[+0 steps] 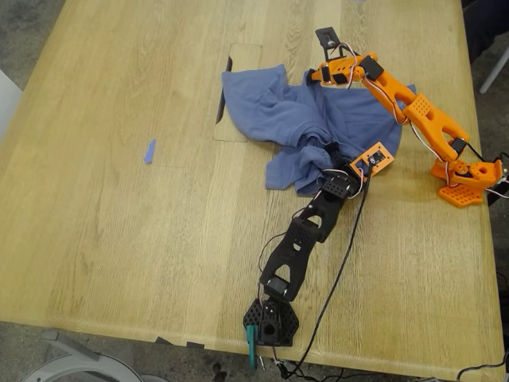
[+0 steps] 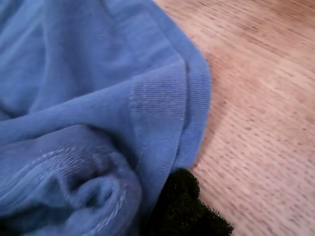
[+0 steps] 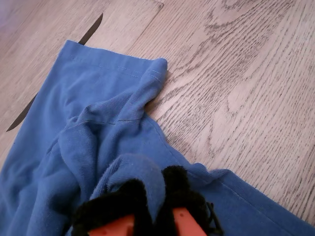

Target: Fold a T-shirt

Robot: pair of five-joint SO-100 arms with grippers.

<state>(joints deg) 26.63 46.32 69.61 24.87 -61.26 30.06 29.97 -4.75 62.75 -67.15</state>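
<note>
- You're looking at a hobby or lab-style robotics workspace, not a kitchen or shop.
- Light oak-grain wooden table (image 1: 119,239) is the bench, with a rectangular cutout panel (image 1: 238,95) in its top.
- Two 3D-printed desktop arms, one orange (image 1: 421,119) and one black (image 1: 306,239), are fixed at its edges, loose wiring (image 1: 342,263) trailing.
- Blue tape strip (image 1: 149,151) marks the surface.
- Grey floor (image 1: 24,32) beyond.

A blue tape strip (image 1: 149,151) lies on the wooden table (image 1: 119,239).
</note>
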